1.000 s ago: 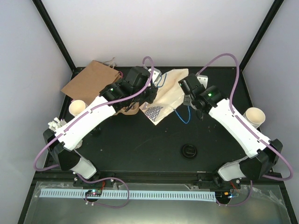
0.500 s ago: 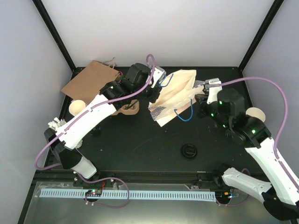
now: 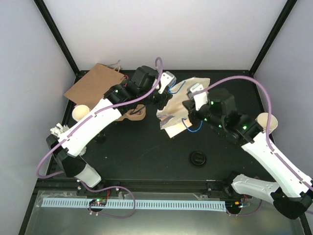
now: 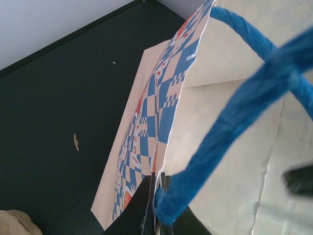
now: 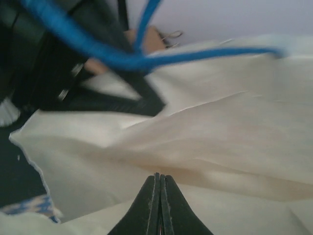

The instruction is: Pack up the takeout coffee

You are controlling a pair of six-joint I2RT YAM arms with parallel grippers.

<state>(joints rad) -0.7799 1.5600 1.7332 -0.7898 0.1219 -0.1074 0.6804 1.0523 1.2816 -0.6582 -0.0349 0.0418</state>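
The blue-and-white checked paper bag [image 3: 172, 111] hangs crumpled from my left gripper above the middle back of the black table. My left gripper [image 3: 160, 98] is shut on the bag's rim at the foot of a blue handle [image 4: 234, 117]; the wrist view shows the pinch [image 4: 159, 182] beside the checked side [image 4: 146, 122]. My right gripper [image 3: 188, 114] is shut with nothing between its fingers, and its tips [image 5: 159, 175] point at the bag's cream paper [image 5: 220, 132]. One takeout coffee, a black lidded disc [image 3: 198, 158], stands alone near the front right.
A brown paper bag [image 3: 95, 83] lies flat at the back left. Brown cardboard [image 3: 134, 114] lies under the left arm. Open cream cups stand at the left edge [image 3: 80, 112] and at the right edge [image 3: 266, 122]. White crumpled paper [image 3: 57, 129] lies at the left.
The right arm swung out to the bag's right edge, then came back down-left over its middle. The bag has crumpled and spread wider. The left arm has held still.
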